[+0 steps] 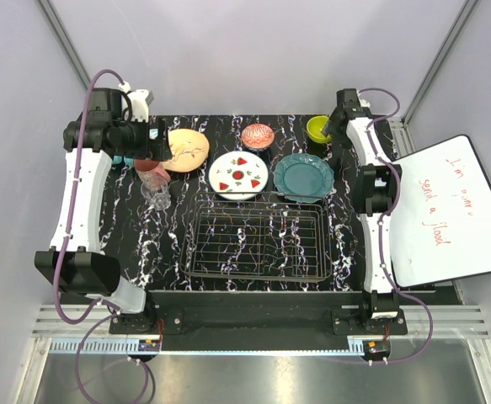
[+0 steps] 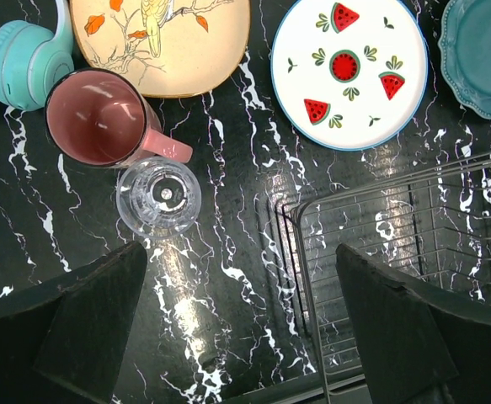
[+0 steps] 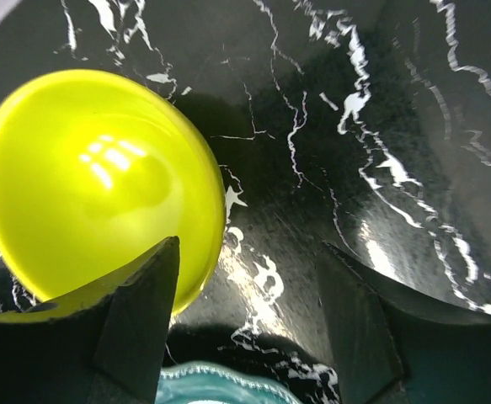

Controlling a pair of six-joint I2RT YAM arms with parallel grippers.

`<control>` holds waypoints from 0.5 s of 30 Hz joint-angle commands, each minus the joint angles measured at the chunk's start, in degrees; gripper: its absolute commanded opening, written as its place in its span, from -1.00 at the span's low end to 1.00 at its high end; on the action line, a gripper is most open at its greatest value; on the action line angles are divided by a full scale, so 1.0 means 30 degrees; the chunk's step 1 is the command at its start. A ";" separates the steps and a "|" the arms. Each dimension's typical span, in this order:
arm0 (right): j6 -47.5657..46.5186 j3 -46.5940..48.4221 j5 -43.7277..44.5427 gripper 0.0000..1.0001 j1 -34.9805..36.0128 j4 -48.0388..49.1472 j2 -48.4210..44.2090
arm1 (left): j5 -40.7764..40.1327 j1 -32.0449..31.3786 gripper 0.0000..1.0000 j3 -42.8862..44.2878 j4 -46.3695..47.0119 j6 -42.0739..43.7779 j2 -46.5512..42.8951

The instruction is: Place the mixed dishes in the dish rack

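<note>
My right jaws stand apart astride the rim of the yellow-green bowl [image 3: 93,185], not yet gripping; left jaws gape idle. Next I pinch and carry it to the dish rack [image 1: 258,276].

The black marbled table [image 1: 165,244] carries a wire rack [image 1: 257,275], teal plate [image 1: 303,177], watermelon plate [image 1: 238,175], floral plate [image 1: 187,151], yellow bowl [image 1: 318,129], red bowl [image 1: 257,135], mug [image 2: 102,118], glass [image 2: 158,196] and headphones [image 2: 30,59].

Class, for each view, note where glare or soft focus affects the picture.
Right wrist view: a lamp highlight glares inside the yellow-green bowl, and the right claw looks dark and soft. Left wrist view: light patches shine off the glossy table near the small clear glass. Top view: evenly lit, sharp, no strong glare.
</note>
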 commanded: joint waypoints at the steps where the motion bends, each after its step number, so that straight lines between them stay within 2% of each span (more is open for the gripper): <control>1: 0.0592 -0.0228 -0.0502 0.43 0.0076 0.1199 0.0100 | 0.0265 0.0113 0.98 -0.0085 0.0610 0.0385 -0.0919; 4: 0.0592 -0.0405 -0.0619 0.36 0.0076 0.1639 0.0334 | 0.0323 0.0113 0.98 -0.0056 0.0580 0.0385 -0.0919; 8: 0.0709 -0.0405 -0.0883 0.13 0.0075 0.2078 0.0686 | 0.0324 0.0171 0.98 -0.0114 0.0609 0.0443 -0.0920; 9: 0.0709 -0.0376 -0.0912 -0.01 0.0076 0.2108 0.0687 | 0.0265 0.0171 0.98 -0.0173 0.0639 0.0444 -0.0919; 11: 0.0739 -0.0464 -0.0999 -0.16 0.0076 0.2284 0.0687 | 0.0236 0.0142 0.98 -0.0231 0.0609 0.0473 -0.0948; 12: 0.0681 -0.0609 -0.1029 -0.34 0.0076 0.2371 0.0629 | 0.0207 0.0142 0.98 -0.0290 0.0639 0.0473 -0.0949; 15: 0.0651 -0.0815 -0.1088 -0.53 0.0076 0.2519 0.0365 | 0.0206 0.0171 0.98 -0.0378 0.0639 0.0473 -0.1007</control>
